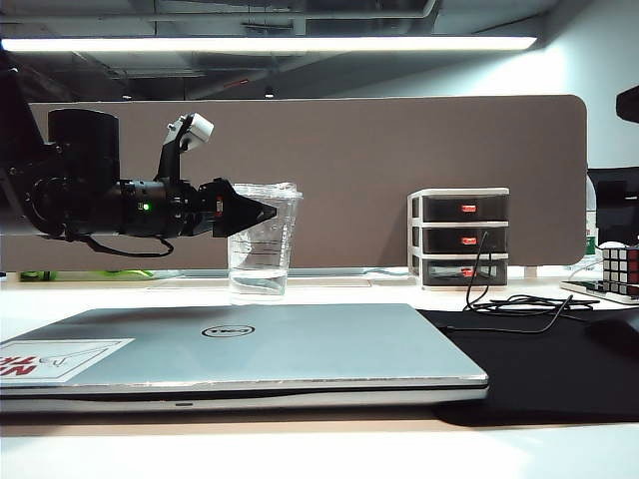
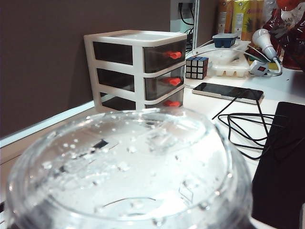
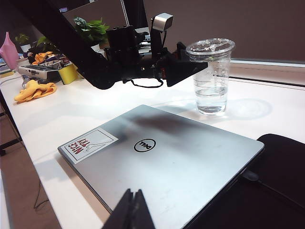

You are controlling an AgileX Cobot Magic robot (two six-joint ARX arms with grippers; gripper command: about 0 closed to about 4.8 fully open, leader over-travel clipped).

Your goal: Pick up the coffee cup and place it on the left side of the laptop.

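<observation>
I see the white bench [image 1: 100, 294] carrying the closed laptop [image 1: 240, 349], the coffee cup [image 1: 263, 244] behind it, a black mat [image 1: 559, 369] and drawer unit [image 1: 459, 238].

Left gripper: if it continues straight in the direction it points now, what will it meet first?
Probably the coffee cup. The left gripper points level at its upper part, fingers seemingly either side just under the lid; whether they touch is unclear. The right gripper rests shut above the laptop.

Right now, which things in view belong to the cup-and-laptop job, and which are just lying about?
Job: tall clear plastic coffee cup; closed silver-grey Dell laptop; left gripper at the cup's upper part; right gripper, shut above the laptop.

Lying about: white three-drawer organiser; Rubik's cube; black cable; black phone.
</observation>
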